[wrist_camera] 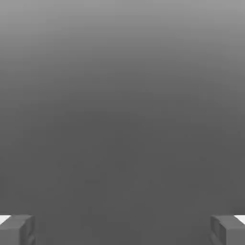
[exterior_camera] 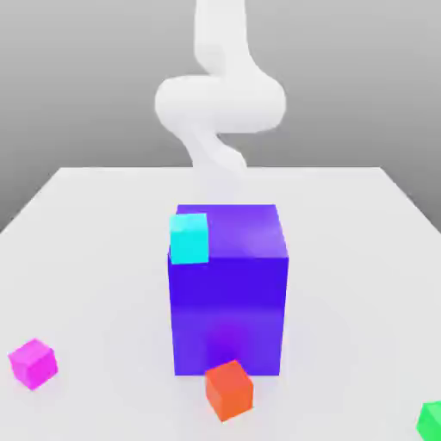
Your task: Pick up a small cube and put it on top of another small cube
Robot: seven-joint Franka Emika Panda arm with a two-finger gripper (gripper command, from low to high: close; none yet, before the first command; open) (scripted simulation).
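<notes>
Currently, the pincer (wrist_camera: 122,230) is spreading its two grey fingers wide, and the small bright magenta-pink cube (exterior_camera: 34,363) is resting on the white tabletop (exterior_camera: 112,258), near the exterior view's left edge, well apart from the big blue-purple block (exterior_camera: 228,301).

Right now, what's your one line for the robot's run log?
gripper: open, empty | pink cube: on table, unstacked | orange-red cube: near big blue-purple block

In the exterior view, the block (exterior_camera: 227,301) is mid-counter (exterior_camera: 112,258), a cube (exterior_camera: 189,239) at its near left top corner. Another (exterior_camera: 229,391) lies just before it; others lie at the exterior view's near left (exterior_camera: 34,364) and right (exterior_camera: 431,422).
</notes>
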